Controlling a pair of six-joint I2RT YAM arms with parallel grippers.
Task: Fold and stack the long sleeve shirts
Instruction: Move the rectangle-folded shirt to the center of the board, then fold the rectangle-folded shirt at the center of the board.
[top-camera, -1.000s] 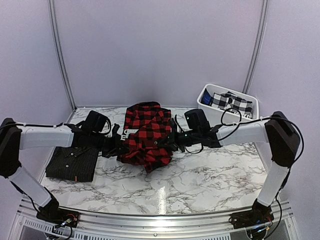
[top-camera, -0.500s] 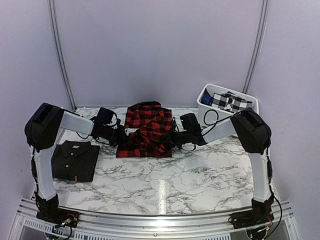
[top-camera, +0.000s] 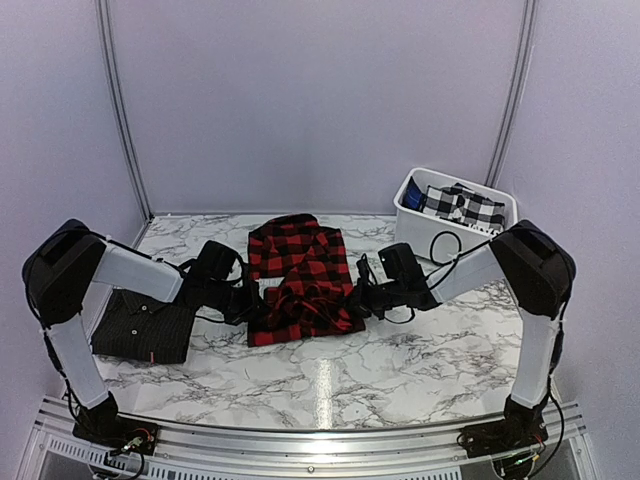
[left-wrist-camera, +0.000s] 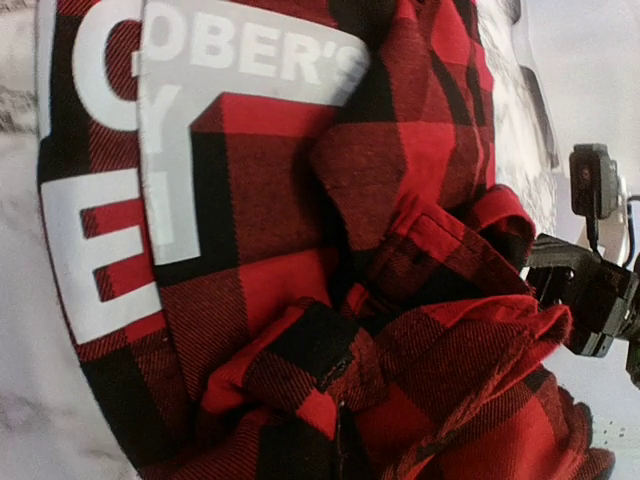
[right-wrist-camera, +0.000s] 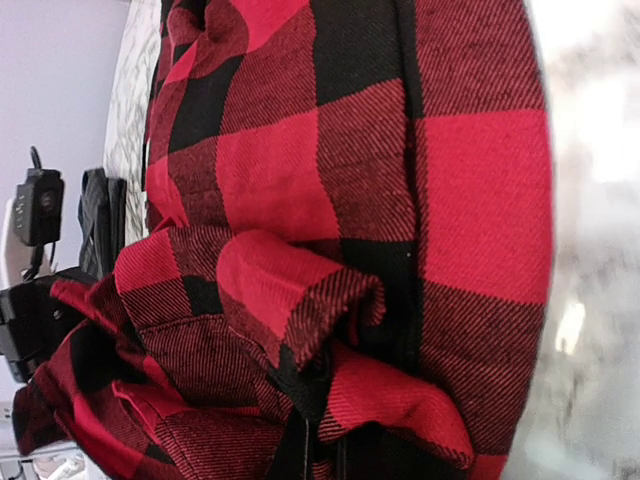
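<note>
The left tool (top-camera: 248, 302) reaches in low from the left of the frame, its arm stretched nearly flat over the marble desk (top-camera: 420, 350); the right tool (top-camera: 358, 298) mirrors it from the right; each is pinched narrow on a bunched fold of the red-and-black flannel shirt (top-camera: 300, 275), which lies crumpled between them at mid-frame, soft, woven in bold checks, with white block lettering on one side; the black pinstriped shirt (top-camera: 145, 325) lies folded flat at lower left.
</note>
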